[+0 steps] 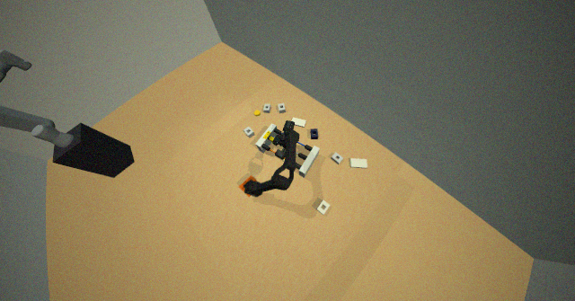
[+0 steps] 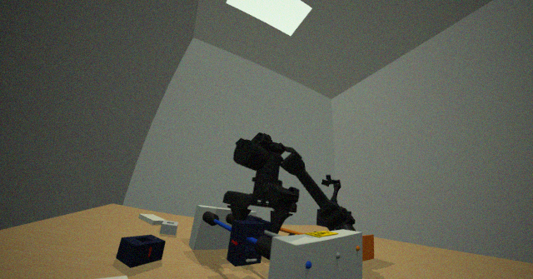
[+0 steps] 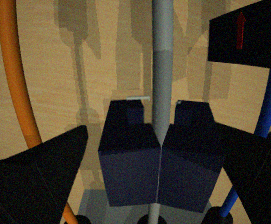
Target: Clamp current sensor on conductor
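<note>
Orange conductor and blue conductor flank the claw — fingers wide, empty, straddling the navy sensor still open over the grey conductor.

The top view looked down from far above; the exterior sat low and close on the surface; both shared the arm. The wrist view looked straight down, very near.

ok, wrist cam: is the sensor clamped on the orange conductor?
No, the navy sensor sits still open over the grey conductor; the orange conductor runs apart.

Yellow disc, white card, black camera box on tabletop.
</note>
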Robot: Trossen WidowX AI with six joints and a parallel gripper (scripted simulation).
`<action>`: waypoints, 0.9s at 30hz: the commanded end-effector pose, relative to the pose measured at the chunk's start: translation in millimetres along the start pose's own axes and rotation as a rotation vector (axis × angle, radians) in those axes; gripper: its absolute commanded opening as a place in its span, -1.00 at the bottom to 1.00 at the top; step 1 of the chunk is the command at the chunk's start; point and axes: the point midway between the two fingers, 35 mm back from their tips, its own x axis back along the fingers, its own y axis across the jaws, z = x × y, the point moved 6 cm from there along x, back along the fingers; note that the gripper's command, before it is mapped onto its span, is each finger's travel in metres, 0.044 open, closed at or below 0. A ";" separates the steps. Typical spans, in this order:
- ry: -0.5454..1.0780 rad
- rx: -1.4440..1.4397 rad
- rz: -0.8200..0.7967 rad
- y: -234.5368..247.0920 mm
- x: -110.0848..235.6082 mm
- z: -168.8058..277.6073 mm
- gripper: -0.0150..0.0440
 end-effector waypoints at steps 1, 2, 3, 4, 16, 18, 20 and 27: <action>0.004 0.002 -0.012 0.4 -6.0 1.1 1.00; 0.004 0.002 -0.017 0.1 -6.5 1.1 1.00; 0.004 0.002 -0.025 -0.4 -7.2 1.2 1.00; 0.004 0.002 -0.034 -0.9 -8.0 1.3 1.00; 0.005 0.001 -0.152 0.2 -11.9 1.9 1.00; 0.005 0.001 -0.153 2.1 -10.9 1.9 1.00; 0.005 0.001 -0.153 3.0 -10.5 1.8 1.00; 0.005 0.001 -0.153 3.2 -10.3 1.8 1.00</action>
